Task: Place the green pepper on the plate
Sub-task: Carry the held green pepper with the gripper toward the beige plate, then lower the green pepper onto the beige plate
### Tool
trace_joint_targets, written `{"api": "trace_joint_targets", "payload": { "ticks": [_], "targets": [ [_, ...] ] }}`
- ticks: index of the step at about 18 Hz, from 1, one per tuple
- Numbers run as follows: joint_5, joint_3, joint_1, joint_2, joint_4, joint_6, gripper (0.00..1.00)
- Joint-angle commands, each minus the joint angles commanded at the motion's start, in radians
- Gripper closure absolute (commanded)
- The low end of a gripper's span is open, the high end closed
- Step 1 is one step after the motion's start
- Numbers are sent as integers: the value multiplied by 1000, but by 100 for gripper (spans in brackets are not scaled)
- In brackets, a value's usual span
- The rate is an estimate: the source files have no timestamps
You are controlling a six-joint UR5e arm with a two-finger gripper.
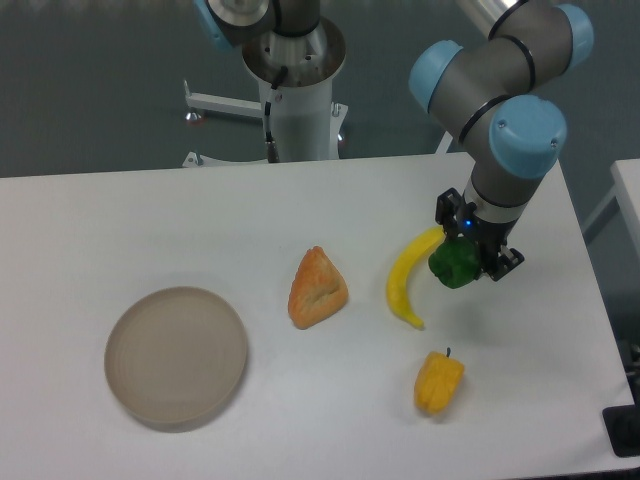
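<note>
With the gripper pinching the green pepper near the table's right edge, its glossy skin may slip during transfer to the plate near the front-left corner.

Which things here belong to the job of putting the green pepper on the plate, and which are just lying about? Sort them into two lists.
Belongs to the job:
- green pepper, between the fingers of the gripper
- plate, nothing on it, on the table's left part

Just lying about:
- banana, beside the green pepper
- yellow pepper
- orange pastry wedge
</note>
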Motion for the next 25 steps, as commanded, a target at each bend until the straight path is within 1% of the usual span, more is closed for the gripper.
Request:
{"api": "trace_joint_targets", "payload": {
  "ticks": [4, 8, 11, 12, 14, 16, 18, 21, 23, 25],
  "targets": [
    [-9, 8, -8, -9, 6, -26, 98],
    [-15, 20, -78, -17, 6, -161, 99],
    [-46, 11, -145, 3, 6, -309, 100],
    [-81, 8, -172, 14, 8, -439, 100],
    [-101, 11, -216, 20, 15, -555, 100],
    [-113, 2, -264, 28, 49, -636, 100],
    [-117, 2, -314, 26, 83, -771, 100],
    [-115, -6, -374, 18, 158, -944, 100],
    [-115, -26, -411, 20, 185, -995, 100],
    [-115, -49, -437, 20, 204, -1011, 100]
  ]
}}
